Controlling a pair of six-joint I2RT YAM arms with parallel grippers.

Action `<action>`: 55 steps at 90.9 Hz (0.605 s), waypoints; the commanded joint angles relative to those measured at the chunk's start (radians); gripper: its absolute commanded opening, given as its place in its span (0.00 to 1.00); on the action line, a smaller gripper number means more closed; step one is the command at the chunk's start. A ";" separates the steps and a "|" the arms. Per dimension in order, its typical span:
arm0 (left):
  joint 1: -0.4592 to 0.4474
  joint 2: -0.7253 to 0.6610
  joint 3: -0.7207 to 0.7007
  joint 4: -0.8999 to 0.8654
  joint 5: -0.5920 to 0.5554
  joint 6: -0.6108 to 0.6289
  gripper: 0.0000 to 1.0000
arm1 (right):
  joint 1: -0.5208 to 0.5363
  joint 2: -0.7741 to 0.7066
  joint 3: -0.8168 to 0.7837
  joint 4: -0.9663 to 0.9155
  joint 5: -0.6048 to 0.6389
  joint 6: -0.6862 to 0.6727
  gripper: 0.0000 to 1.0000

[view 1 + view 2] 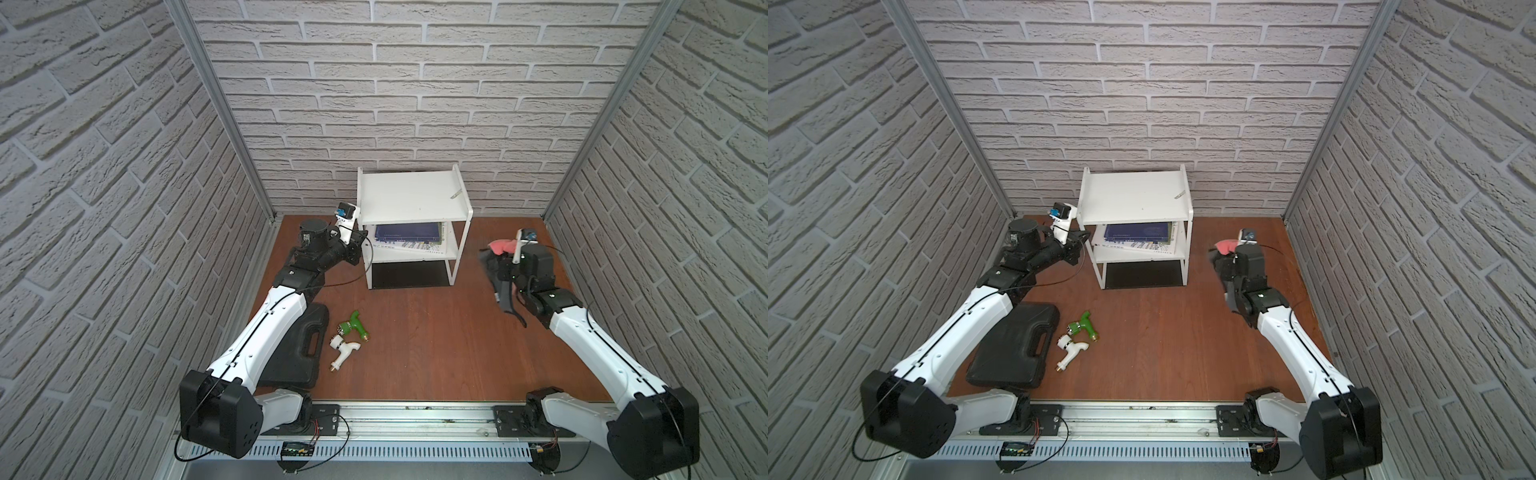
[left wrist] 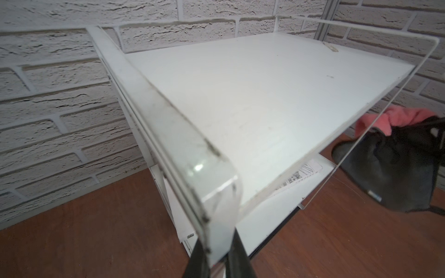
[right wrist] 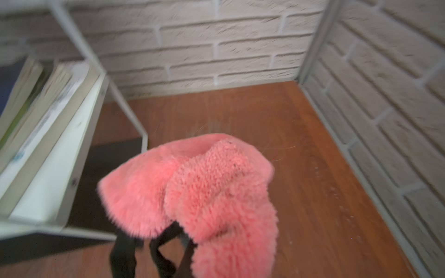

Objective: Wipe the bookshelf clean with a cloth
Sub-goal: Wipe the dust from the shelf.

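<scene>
Bookshelf (image 1: 409,195) stands at back of counter (image 1: 424,345), close to brick wall (image 1: 415,104). Books (image 1: 409,236) lie on middle tier. Left jaws clamped on bookshelf's left front frame leg, below top board. Right jaws pinched together on cloth (image 1: 498,248), held up right of bookshelf, apart from it. Pink side up, grey part hanging. Black case (image 1: 299,349), green tap (image 1: 353,326), white tap (image 1: 343,349) lie front-left.

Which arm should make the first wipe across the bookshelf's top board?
Right. The right gripper holds the cloth just beside the bookshelf, so it likely only needs to lift onto the top board. The left gripper has its fingers clamped on the shelf's side frame, apparently steadying it.
</scene>
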 commanded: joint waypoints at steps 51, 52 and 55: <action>0.015 0.030 0.077 -0.174 -0.152 0.007 0.00 | -0.038 0.751 0.648 0.361 -0.791 0.187 0.03; 0.016 0.030 0.077 -0.174 -0.152 0.008 0.00 | -0.038 0.754 0.645 0.357 -0.796 0.187 0.03; 0.018 0.029 0.076 -0.174 -0.152 0.008 0.00 | -0.038 0.757 0.621 0.358 -0.810 0.181 0.03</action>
